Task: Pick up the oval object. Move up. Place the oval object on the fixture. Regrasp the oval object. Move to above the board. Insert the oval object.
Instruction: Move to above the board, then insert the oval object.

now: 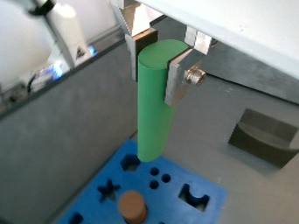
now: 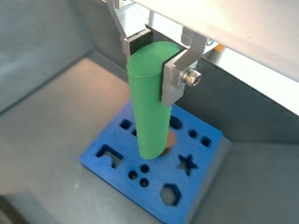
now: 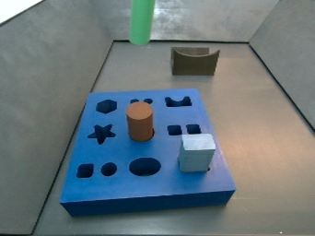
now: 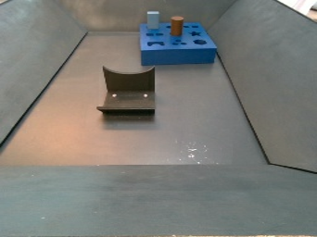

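Pincer (image 1: 159, 54) raised, its plates clamped on the oval object (image 1: 153, 105).

Both wrist views show the pincer (image 2: 158, 59) pointing straight down, flat silver fingers (image 1: 180, 75) pressed against the upper end of the green oval object (image 2: 149, 105), which hangs upright below them. In a side view only the peg's lower end (image 3: 143, 22) enters at the far edge; the arm itself is out of frame.

The green oval object (image 2: 149, 101) hangs upright in the claw (image 2: 160, 54), held at its top end above the blue board (image 2: 112, 156). In a side view the dark fixture (image 3: 194, 61) stands empty at upper centre, behind the board.
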You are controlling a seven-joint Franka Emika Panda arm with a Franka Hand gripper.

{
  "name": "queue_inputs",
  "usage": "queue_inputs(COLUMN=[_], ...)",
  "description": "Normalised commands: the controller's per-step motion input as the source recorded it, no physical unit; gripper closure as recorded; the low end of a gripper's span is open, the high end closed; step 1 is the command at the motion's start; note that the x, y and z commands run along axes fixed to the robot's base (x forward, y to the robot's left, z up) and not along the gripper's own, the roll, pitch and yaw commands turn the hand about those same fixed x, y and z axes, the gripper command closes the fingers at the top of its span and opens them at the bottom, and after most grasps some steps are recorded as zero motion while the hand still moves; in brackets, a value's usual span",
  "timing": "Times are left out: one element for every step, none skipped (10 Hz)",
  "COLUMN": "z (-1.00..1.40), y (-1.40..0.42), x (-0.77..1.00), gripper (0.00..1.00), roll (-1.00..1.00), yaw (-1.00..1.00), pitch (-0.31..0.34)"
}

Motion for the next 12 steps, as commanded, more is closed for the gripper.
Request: queue_inputs(z=[0.00,0.00,0.00,0.00,0.00,0.00,-0.05,-0.07,-0.06,-0.09,-0.12,-0.16], y=[0.01,-0.03,-0.65,-0.51,-0.50,-0.50,-0.49,-0.46,-0.44,-0.43,-0.38,-0.35], x=[-0.04,0.00,0.01,0.03,0.02,0.03,0.01,0.01,0.02,0.01,0.00,0.00], gripper=[1.00,1.00,1.00,1.00,1.00,1.00,1.00,1.00,1.00,1.00,1.00,1.00], roll=[-0.02,0.00,0.07,0.00,0.00,0.00,0.00,0.00,0.00,0.00,0.00,0.00], yaw=[0.33,0.00,-0.40,-0.71,-0.75,-0.74,-0.77,-0.79,-0.79,-0.80,-0.83,-0.85], pitch=[-0.280,0.000,0.087,0.013,0.000,0.000,0.000,0.000,0.000,0.000,0.000,0.000])
